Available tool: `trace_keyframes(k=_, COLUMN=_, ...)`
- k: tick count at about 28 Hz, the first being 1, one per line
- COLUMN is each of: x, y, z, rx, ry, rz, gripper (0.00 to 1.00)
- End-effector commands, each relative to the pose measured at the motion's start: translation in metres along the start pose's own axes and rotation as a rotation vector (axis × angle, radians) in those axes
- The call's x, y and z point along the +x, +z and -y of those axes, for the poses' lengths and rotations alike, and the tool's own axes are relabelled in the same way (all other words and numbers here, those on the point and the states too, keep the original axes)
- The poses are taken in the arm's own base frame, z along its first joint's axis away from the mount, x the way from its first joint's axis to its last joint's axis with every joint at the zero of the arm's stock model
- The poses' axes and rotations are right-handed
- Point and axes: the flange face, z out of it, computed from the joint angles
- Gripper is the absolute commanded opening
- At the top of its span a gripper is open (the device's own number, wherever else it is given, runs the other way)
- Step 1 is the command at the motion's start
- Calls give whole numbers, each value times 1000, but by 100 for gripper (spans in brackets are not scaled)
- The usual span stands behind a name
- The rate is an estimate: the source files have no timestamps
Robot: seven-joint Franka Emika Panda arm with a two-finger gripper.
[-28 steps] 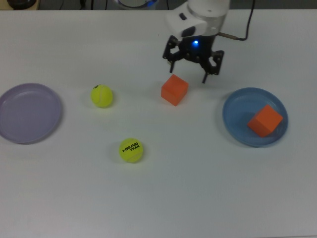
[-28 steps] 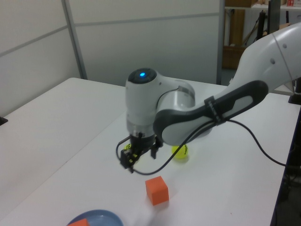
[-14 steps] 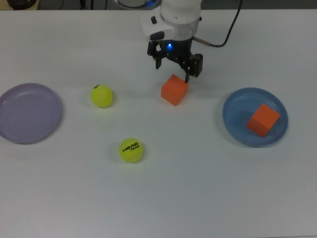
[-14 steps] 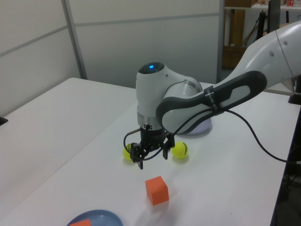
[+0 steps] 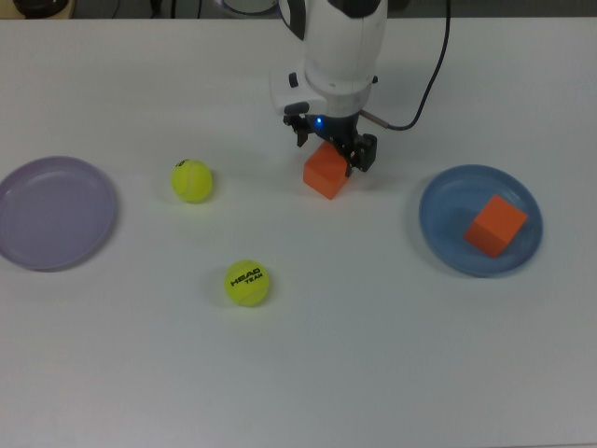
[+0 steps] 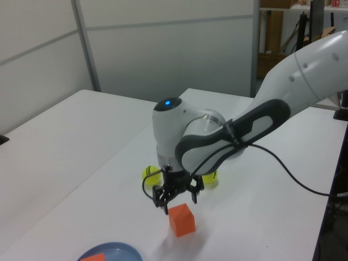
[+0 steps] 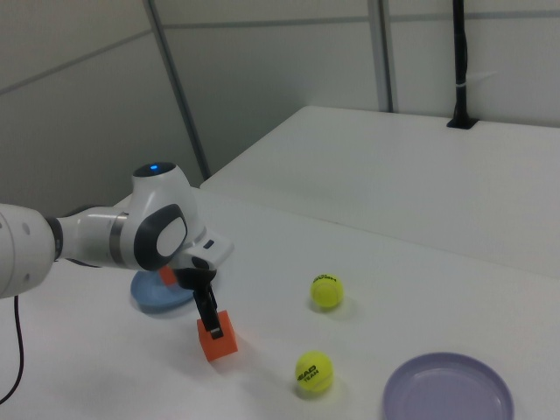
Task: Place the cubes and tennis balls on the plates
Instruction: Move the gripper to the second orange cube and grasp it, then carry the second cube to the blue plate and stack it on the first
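One orange cube (image 5: 500,225) is seated on the blue plate (image 5: 438,241), the lavender plate (image 5: 37,241) is bare, both tennis balls (image 5: 191,180) (image 5: 246,282) are left on the table (image 5: 373,355) — the spread-open, empty gripper (image 5: 329,152) is positioned over the second cube (image 5: 326,175).

The bench (image 5: 373,355) has a smooth, matt white surface with a faint sheen. Both orange cubes, one (image 5: 327,172) on the bench and one (image 5: 497,226) on the blue plate (image 5: 438,245), look matt and uniform. The blue plate and the lavender plate (image 5: 56,213) appear as smooth plastic with a soft gloss. The two tennis balls (image 5: 191,181) (image 5: 247,282) show fuzzy felt. The arm's shell (image 6: 185,128) is glossy white plastic; the claw (image 5: 332,152) is black and matt.
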Motion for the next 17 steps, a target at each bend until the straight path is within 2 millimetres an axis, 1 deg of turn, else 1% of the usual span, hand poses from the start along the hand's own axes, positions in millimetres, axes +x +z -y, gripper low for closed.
trace_keyframes(k=1, x=-3, y=12, z=7, rx=18, ry=24, rz=12, gripper=100)
trace_keyframes(k=9, x=-4, y=23, z=9, rx=12, ry=19, rz=18, gripper=100)
trace_keyframes(k=11, x=-5, y=31, z=10, rx=9, ry=16, rz=23, gripper=100)
trace_keyframes(k=13, x=-6, y=34, z=12, rx=5, ry=9, rz=22, gripper=100)
trace_keyframes(k=14, x=-6, y=35, z=12, rx=4, ry=8, rz=23, gripper=95)
trace_keyframes(k=15, x=-6, y=36, z=12, rx=2, ry=6, rz=21, gripper=83)
trace_keyframes(k=16, x=-7, y=34, z=13, rx=3, ry=1, rz=19, gripper=50)
trace_keyframes(k=17, x=-7, y=33, z=13, rx=5, ry=-3, rz=17, gripper=31)
